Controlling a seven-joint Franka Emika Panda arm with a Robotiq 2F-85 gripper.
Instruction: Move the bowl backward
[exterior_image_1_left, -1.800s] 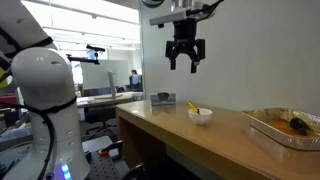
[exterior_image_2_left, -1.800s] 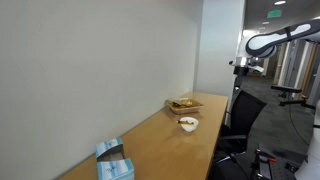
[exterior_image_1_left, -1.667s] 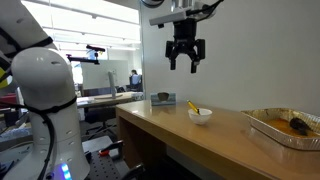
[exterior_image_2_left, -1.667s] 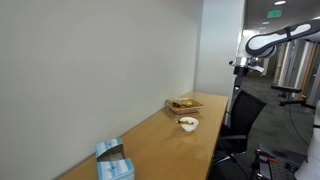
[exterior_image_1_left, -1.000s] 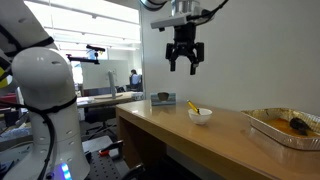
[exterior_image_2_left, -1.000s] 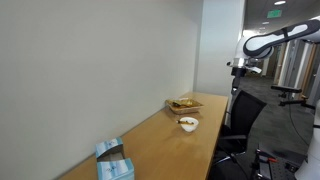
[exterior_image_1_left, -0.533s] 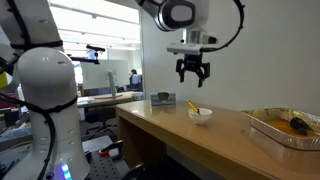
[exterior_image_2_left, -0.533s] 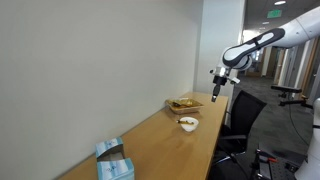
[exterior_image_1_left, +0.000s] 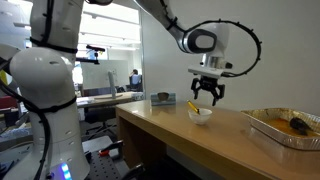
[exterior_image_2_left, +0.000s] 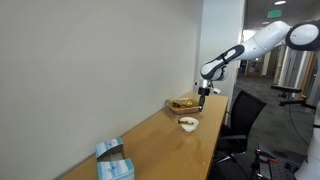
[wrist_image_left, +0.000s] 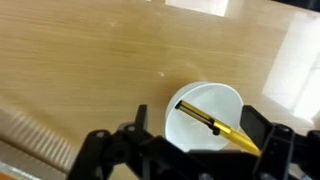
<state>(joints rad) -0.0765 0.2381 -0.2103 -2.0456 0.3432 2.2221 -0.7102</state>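
The small white bowl (exterior_image_1_left: 201, 114) sits on the wooden table (exterior_image_1_left: 170, 125) with a yellow-orange pen-like item sticking out. It also shows in an exterior view (exterior_image_2_left: 187, 124) and fills the lower middle of the wrist view (wrist_image_left: 207, 118). My gripper (exterior_image_1_left: 207, 98) hangs open just above the bowl, both fingers off to one side of its rim (wrist_image_left: 200, 135). It holds nothing. In an exterior view the gripper (exterior_image_2_left: 201, 108) is above and slightly beyond the bowl.
A large silver foil tray (exterior_image_1_left: 285, 127) with dark food lies further along the table; it also appears in an exterior view (exterior_image_2_left: 184, 104). A blue box (exterior_image_2_left: 113, 161) sits at the near end. A wall runs along the table. An office chair (exterior_image_2_left: 238, 125) stands beside the table edge.
The arm has swung down and across from high above the table; the open gripper now hovers above and to one side of the bowl. The bowl has not moved.
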